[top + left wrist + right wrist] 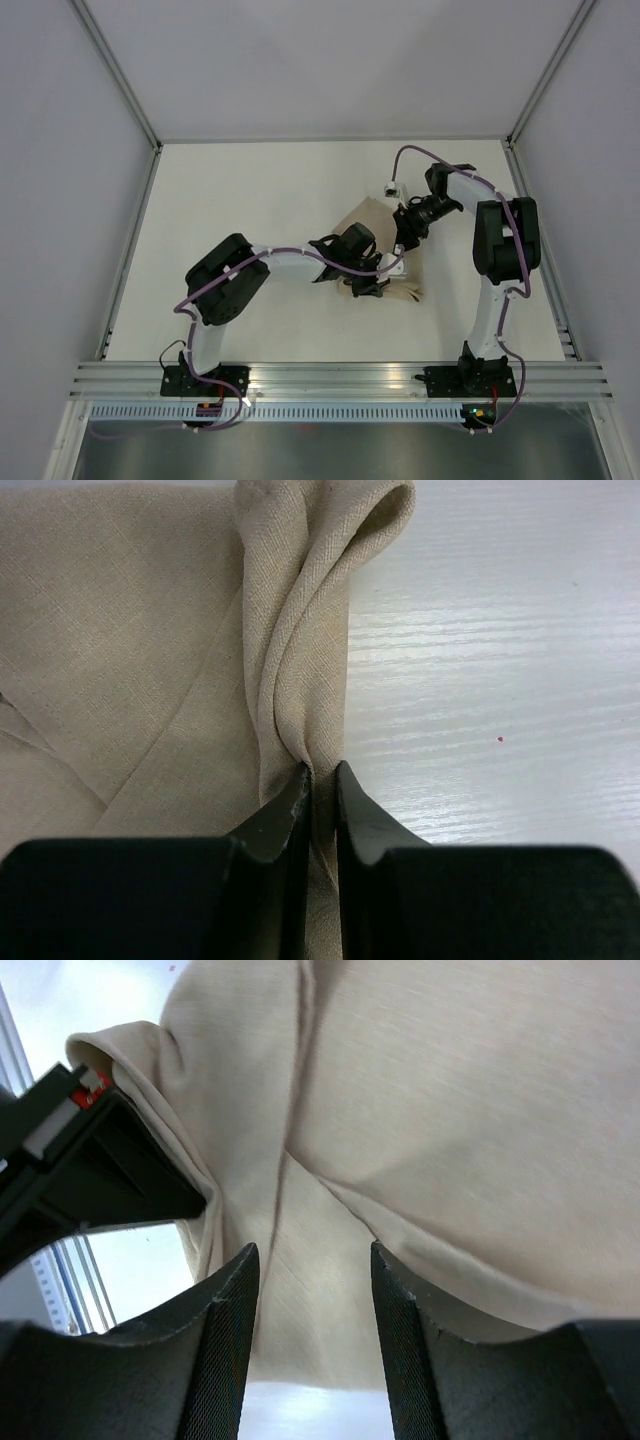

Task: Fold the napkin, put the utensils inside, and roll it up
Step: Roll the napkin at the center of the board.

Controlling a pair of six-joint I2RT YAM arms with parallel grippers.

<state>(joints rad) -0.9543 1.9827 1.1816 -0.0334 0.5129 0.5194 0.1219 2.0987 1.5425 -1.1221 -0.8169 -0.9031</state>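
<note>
– Beige weave in the left gripper (320,780): what was the grip?

– Jaws were closed to a sliver, clamped on a bunched ridge of the napkin (130,630). Only cloth showed between the tips.

– Which way did the ridge run from there?

– Straight ahead of the tips, with its long axis pointing away from the wrist. It ended in an open rolled loop at the far end. Flat layers with a diagonal crease lay left of the jaws, bare table (500,680) right of them.

– Right gripper (312,1260)?

– Part open, nothing clamped. Cloth filled the view ahead of and above its gap. Couldn't tell whether the fingertips (228,1310) touched it. The left gripper's black body sat just off to its left, so both were close over the same bundle.

– Fork?

– Not visible in any view. Couldn't tell if it was under the folds.

– Your call on the next move?

– My read was that the rolling step was partly done. The left arm had the hold and the right was the near free one. The roll would need to advance across the ridge's axis, toward the flat cloth on the left-jaw side. The right would likely need to close on the loop end to keep it even. Main risk was the ridge slipping out of a single-point pinch and the loop unrolling.
</note>
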